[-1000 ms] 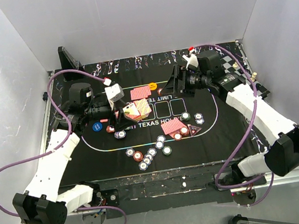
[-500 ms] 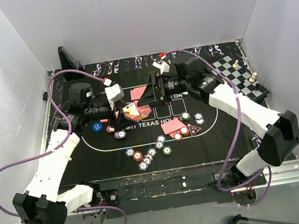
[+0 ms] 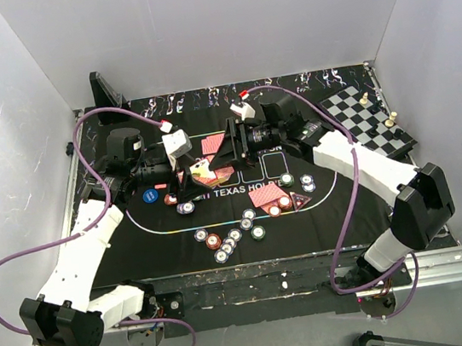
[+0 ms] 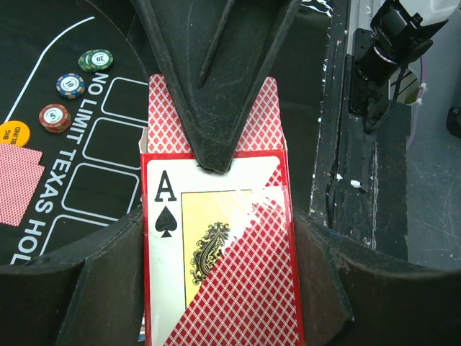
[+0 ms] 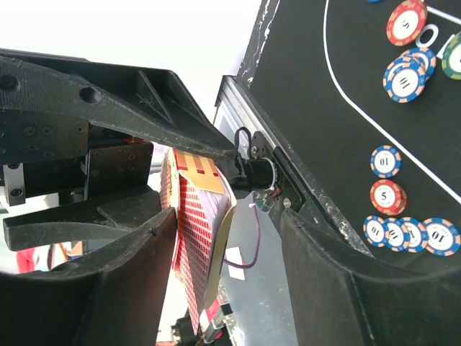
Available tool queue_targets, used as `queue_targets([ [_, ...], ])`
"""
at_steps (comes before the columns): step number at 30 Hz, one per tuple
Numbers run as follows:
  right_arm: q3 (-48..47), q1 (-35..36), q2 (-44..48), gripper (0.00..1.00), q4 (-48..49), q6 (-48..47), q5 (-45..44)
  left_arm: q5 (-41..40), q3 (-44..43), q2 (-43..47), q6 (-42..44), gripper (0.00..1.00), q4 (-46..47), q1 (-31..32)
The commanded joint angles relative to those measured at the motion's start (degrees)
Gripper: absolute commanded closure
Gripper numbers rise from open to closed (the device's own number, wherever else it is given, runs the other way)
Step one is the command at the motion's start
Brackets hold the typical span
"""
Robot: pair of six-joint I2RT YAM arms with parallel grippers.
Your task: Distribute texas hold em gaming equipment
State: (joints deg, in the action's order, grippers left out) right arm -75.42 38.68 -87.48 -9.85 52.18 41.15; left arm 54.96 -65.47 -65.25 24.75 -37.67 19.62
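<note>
left pincer (image 3: 190, 175) pinches boxed deck (image 4: 216, 245) across its width; deck's long axis aims at right pincer (image 5: 223, 238); right pincer spread, straddling deck's open end, one finger over protruding cards (image 4: 167, 108)

A black felt mat (image 3: 349, 186) printed with a white oval line and "NO LIMIT TEXAS HOLD'EM" covers the middle of the tabletop; a black-and-white chessboard (image 3: 359, 117) lies at 2 o'clock by the mat's far corner, set askew to its edges; a few pale chess pieces (image 3: 364, 98) stand along the board's outer side; a black wedge-shaped stand (image 3: 105, 91) sits at 10 o'clock near the white wall panels (image 3: 218, 20); a scuffed dark strip (image 3: 254, 275) borders the mat at 6 o'clock.
</note>
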Motion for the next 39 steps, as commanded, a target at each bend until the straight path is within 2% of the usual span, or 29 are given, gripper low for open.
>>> queue_targets([
  [1, 1.7, -0.7, 2.8, 0.37, 3.7, 2.1, 1.5, 2.0, -1.4, 1.7, -0.3, 1.00, 1.7, -0.2],
  [6, 3.7, -2.3, 4.8, 0.44, 4.6, 2.8, 1.7, 2.0, -1.4, 1.8, -0.4, 1.00, 1.9, -0.2],
  [12, 6.0, -4.2, 6.8, 0.59, 5.6, 3.4, 2.1, 1.9, -1.5, 1.7, -0.7, 1.00, 2.1, -0.2],
  [18, 6.0, -5.6, 7.8, 0.69, 4.5, 3.1, 2.6, 1.8, -1.5, 1.5, -1.0, 1.00, 2.2, -0.2],
  [24, 3.4, -9.5, 10.8, 0.79, -1.9, -0.9, 0.8, 1.6, -0.8, 2.2, -1.2, 1.00, 2.0, -0.2],
  [28, -1.6, -10.5, 11.0, 0.86, -8.2, -5.2, -1.1, 1.4, -0.4, 2.6, -1.0, 1.00, 1.5, -0.2],
  [32, -4.6, -11.1, 10.2, 0.98, -11.1, -7.4, -1.8, 0.9, 0.1, 3.3, -0.7, 1.00, 0.8, -0.2],
  [36, -6.8, -12.4, 9.9, 0.99, -13.3, -9.0, -3.7, 0.3, 0.5, 4.3, 0.3, 1.00, -0.8, -0.2],
  [39, -6.5, -12.7, 8.7, 0.99, -10.3, -6.8, -0.5, 0.2, 1.1, 5.2, 0.6, 1.00, -1.1, -0.3],
])
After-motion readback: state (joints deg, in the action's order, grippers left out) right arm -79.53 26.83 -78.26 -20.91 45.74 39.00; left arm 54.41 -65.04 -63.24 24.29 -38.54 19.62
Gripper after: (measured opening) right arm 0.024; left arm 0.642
